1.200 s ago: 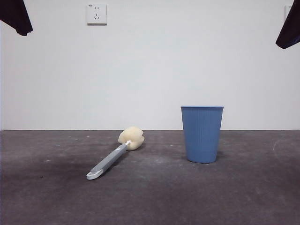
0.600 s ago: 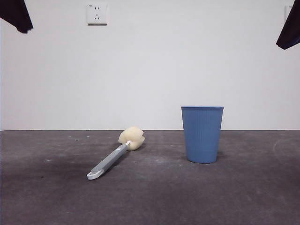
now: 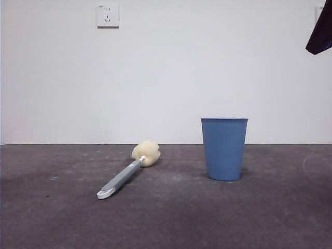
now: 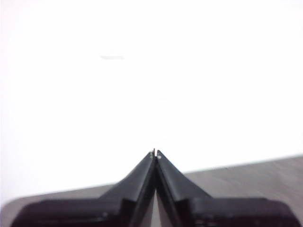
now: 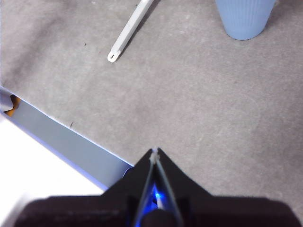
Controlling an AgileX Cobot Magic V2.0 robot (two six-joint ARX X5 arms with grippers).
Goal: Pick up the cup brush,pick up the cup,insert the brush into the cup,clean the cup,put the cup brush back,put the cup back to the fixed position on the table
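One cup brush (image 3: pixel 127 174) lies flat on the table (image 3: pixel 166 223), nearest thing in front view. Its white looped end (image 3: pixel 105 194) is closest to the camera, grey handle runs back & to the right, pale yellow sponge head (image 3: pixel 146 153) sits farthest back, resting on the table. Nothing touches the brush.

One cup (image 3: pixel 224 148), blue w/ fine vertical ribs, stands upright on the table to the right of the brush, mouth up, well apart from it. A bit further back than the looped end, approx level w/ the sponge head.

Behind both: white wall (image 3: pixel 166 72) w/ one socket plate (image 3: pixel 108 15) high up at left.

Two grippers, neither holding anything. Right gripper (image 5: pixel 155 151): jaws pressed together at the tips, raised above bare table, w/ brush handle and cup base both well away from it in its wrist view. A pale grey strip (image 5: pixel 66 139) edges the table in that view. One black tip (image 3: pixel 320 31) shows at the front view's top right corner; can't tell from that view which arm it is. Left gripper (image 4: pixel 155 152): jaws pressed together too, pointing at the bright white wall w/ only a strip of table below; no brush or cup in its view
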